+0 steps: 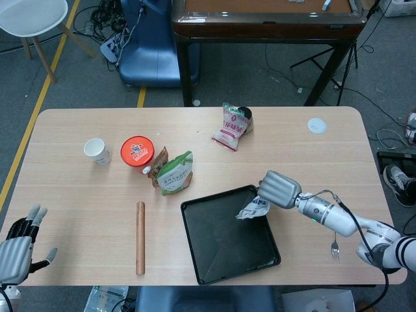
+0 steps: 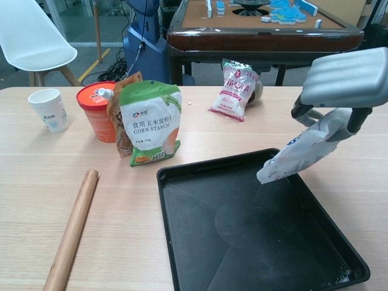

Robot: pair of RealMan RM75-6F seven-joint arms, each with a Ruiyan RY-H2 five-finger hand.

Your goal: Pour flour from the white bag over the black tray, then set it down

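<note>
From the head view, the right hand grips the white bag above the right rear part of the black tray, the bag hanging down and leftward from the fingers. The left hand sits off the near left corner of the table, holding nothing, fingers spread. A rolling pin lies left of the tray; a fork lies by the right arm.

From the chest view, the right hand holds the white bag tilted, its lower end pointing down-left over the black tray without touching it. The bag is crumpled, white with blue print near the top. A faint dusting and a few white specks show on the tray floor, which the head view barely resolves. The corn starch pouch, orange tub and paper cup stand behind. The left hand and fork are outside this view.
</note>
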